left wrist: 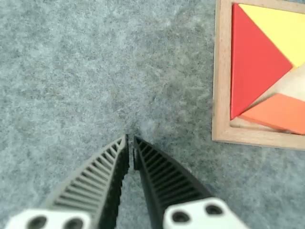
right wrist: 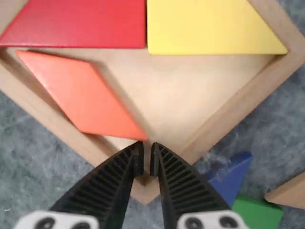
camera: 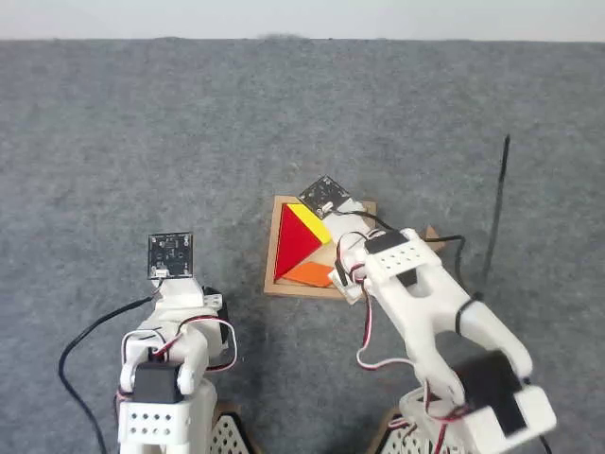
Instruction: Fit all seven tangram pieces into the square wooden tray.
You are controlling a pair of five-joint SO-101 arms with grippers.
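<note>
Left gripper (left wrist: 130,139): black ribbed fingers (left wrist: 97,183) drawn together with a thin slit between the tips, nothing held, over the grey felt table cover (left wrist: 95,62) and apart from the tray.

Square light-wood tray (left wrist: 221,71): one corner in view. A red wooden triangle (left wrist: 255,62) lies with one side along the rim facing the gripper. A yellow flat wooden piece (left wrist: 281,28) meets it edge to edge. An orange flat wooden piece (left wrist: 281,113) lies by the adjoining rim, touching the red triangle's point. Bare tray floor shows between the yellow and orange pieces.

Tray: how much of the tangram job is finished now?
Done: red triangle, yellow piece and orange parallelogram lie in the tray. In hand: nothing; left tool and right tool shut, empty. Left: blue piece, green piece, tan piece outside the tray, at least.
</note>
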